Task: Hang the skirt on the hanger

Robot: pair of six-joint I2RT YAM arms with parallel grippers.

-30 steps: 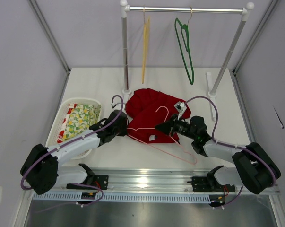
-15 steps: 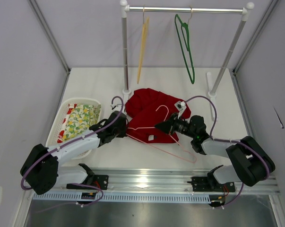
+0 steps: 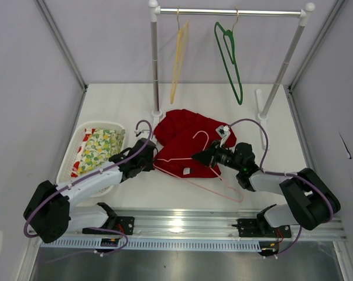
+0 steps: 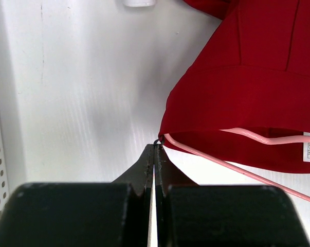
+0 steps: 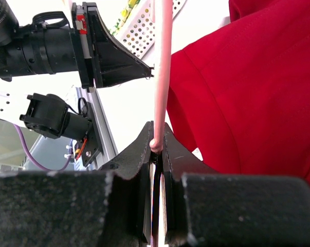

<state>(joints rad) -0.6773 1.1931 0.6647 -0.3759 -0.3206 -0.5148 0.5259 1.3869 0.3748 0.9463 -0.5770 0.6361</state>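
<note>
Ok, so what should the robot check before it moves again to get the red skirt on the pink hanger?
1. Right gripper shut on the pink hanger wire: ok.
2. Left gripper shut at the waist corner of the red skirt: ok.
3. Left gripper pinching cloth rather than wire: cannot tell.
4. Red skirt fully on the pink hanger: not ok; the long bar lies out on the table.
5. Floral cloth in its basket, apart from the red skirt: ok.
</note>
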